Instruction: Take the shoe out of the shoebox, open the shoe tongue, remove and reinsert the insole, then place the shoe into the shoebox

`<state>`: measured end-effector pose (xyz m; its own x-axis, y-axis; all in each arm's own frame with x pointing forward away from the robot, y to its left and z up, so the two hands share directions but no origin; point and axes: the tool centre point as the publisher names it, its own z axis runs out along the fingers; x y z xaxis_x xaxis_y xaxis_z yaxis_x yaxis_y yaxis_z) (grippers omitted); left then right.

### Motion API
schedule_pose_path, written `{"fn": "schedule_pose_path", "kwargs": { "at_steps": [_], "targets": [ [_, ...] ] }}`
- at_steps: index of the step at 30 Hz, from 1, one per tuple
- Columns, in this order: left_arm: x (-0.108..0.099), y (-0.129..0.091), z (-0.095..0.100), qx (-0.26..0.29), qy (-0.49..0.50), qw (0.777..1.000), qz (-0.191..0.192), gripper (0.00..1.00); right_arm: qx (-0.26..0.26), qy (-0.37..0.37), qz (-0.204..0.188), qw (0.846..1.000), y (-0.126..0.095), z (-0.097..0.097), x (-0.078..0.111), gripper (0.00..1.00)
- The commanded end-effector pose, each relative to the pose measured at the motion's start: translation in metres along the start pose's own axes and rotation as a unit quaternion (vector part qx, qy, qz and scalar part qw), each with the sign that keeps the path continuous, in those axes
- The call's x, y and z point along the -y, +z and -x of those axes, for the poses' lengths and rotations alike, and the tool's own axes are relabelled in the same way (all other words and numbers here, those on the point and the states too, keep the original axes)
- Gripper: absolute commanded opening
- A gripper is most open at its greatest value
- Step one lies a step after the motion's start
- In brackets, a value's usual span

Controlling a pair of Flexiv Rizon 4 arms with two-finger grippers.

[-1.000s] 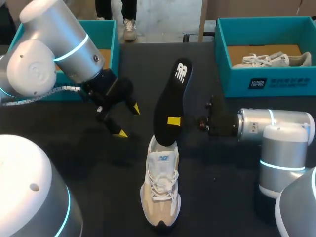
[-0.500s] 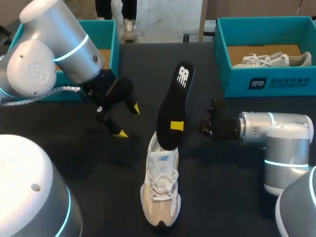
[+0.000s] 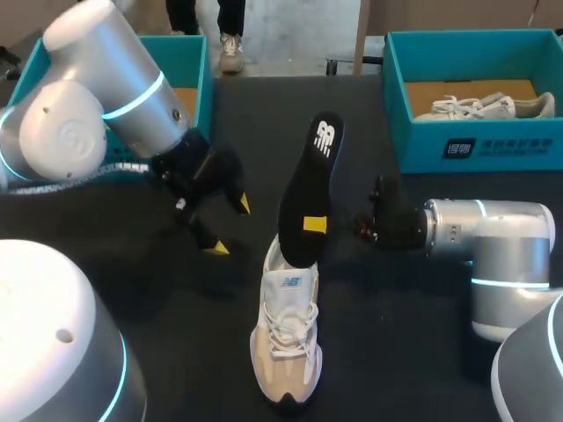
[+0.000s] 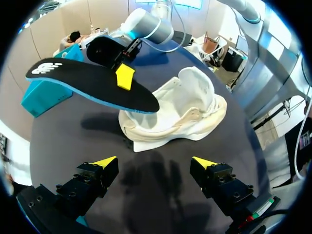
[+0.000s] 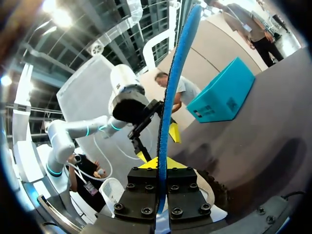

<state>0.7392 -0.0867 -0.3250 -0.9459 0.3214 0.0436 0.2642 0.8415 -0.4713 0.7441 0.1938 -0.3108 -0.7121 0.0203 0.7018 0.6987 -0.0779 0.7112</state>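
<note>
At desk centre, towards the front edge, a white and beige lace-up sneaker (image 3: pixel 286 338) stands upright on the dark desk (image 3: pixel 176 352), outside both boxes. Its toe points to the front and its heel opening to the back.

**Insole.** A black foam insole with a blue edge and a white logo (image 3: pixel 306 189) is held clear of the desk, slanting up and back from the heel opening. Its lower end overlaps the collar of the sneaker. Whether the two touch cannot be determined.

**Right arm.** The right arm (image 3: pixel 479 233) enters from the right side and lies low over the desk. The right jaws are closed on the insole from two sides. One yellow fingertip (image 3: pixel 314 224) shows flat against its black face. In the right wrist view the insole (image 5: pixel 176 83) runs edge-on between the two finger blocks.

**Left arm.** The left arm (image 3: pixel 114 105) enters from the left. The left jaws stand wide apart and hold nothing. Their yellow tips (image 3: pixel 239 204) point down at the desk, to the left of the insole and apart from it. In the left wrist view the sneaker (image 4: pixel 180 109) and the insole (image 4: pixel 92 85) lie ahead of the tips (image 4: pixel 105 161).

**Boxes.** A teal cardboard shoebox (image 3: pixel 466 145) at the back right contains pale shoes (image 3: pixel 488 105). A second teal shoebox (image 3: pixel 198 70) stands at the back left, partly hidden by the left arm.
</note>
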Motion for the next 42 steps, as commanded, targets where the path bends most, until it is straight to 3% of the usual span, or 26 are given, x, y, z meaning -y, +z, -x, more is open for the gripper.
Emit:
{"fn": "schedule_pose_path", "kwargs": {
  "at_steps": [1, 17, 42],
  "targets": [
    [-0.002, 0.021, 0.002, 0.012, -0.011, 1.000, -0.006, 1.00, 0.001, 0.000, -0.001, 1.000, 0.001, -0.001, 0.000, 0.00],
    [0.001, 0.048, 0.003, 0.008, -0.022, 1.000, 0.009, 1.00, 0.004, -0.002, 0.006, 1.000, 0.002, 0.000, 0.003, 0.00],
    [-0.007, 0.042, 0.002, 0.044, -0.038, 0.998, 0.011, 1.00, 0.015, -0.034, 0.047, 0.998, 0.012, -0.016, 0.009, 0.00]
  ]
}}
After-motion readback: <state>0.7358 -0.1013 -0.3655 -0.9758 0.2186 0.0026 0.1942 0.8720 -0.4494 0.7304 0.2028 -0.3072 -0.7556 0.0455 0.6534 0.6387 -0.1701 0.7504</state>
